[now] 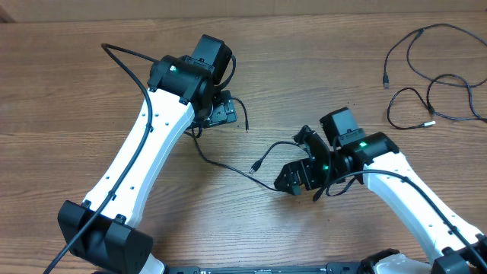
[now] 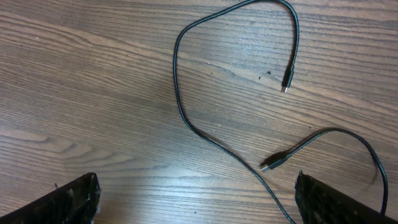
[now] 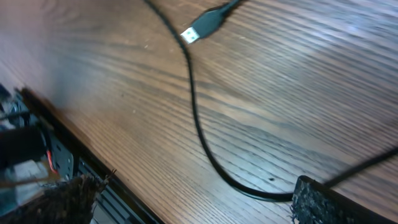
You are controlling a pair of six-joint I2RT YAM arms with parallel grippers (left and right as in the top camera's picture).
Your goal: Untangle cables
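- The worktop [image 1: 68, 68] is brown wood with a fine grain running across it.
- A thin black cable [image 1: 221, 162] lies slack on it near the middle, ending in a USB plug [image 1: 257, 164] that rests flat.
- Up and slightly left of the USB plug, a smaller plug [image 1: 246, 128] lies on the wood.
- Far to the upper right of the USB plug, loose cables [image 1: 435, 82] sprawl in open loops.

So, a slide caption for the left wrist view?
Open left fingers above a thin black cable looping across the wooden table.
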